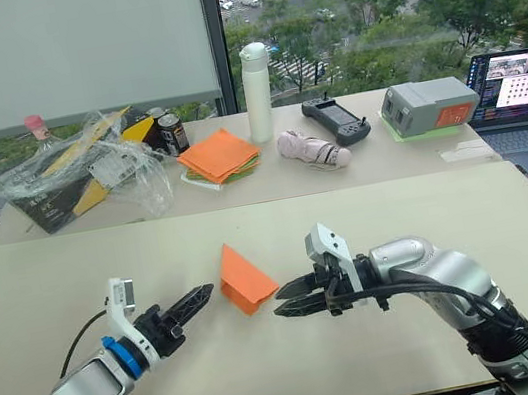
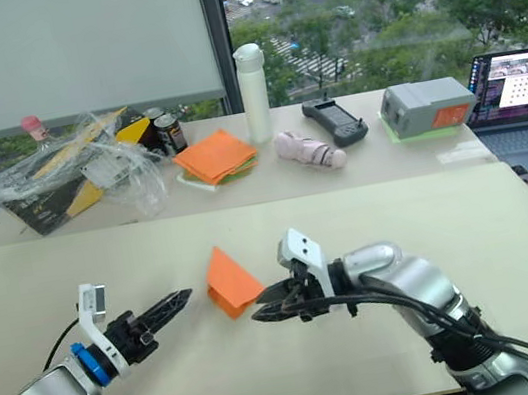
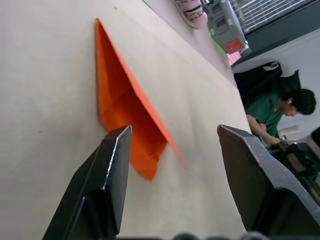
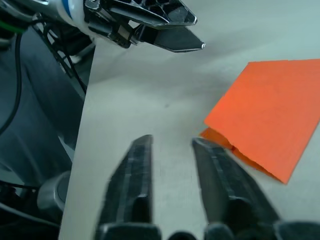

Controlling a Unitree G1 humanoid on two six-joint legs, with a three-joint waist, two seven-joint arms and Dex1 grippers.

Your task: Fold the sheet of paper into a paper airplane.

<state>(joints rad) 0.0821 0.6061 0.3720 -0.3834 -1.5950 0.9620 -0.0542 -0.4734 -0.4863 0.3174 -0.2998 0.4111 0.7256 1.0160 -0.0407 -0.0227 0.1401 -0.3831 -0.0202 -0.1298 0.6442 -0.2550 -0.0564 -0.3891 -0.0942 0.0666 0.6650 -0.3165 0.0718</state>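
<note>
Lying free on the table [image 1: 75, 280] between the spread left gripper [image 1: 198, 299] and the slightly parted right gripper [image 1: 290, 307], held by neither: partly folded sheet of paper [image 1: 244, 279], likely to skid or spring open if nudged from one side only.

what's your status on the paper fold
Left claw open, right claw open, both empty. Folded orange paper partly open on table between them. Nothing blocking.

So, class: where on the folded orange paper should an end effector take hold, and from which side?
Probably the near corner of the paper, where the folded layers lift off the table. Come in low from the right end effector side.
</note>
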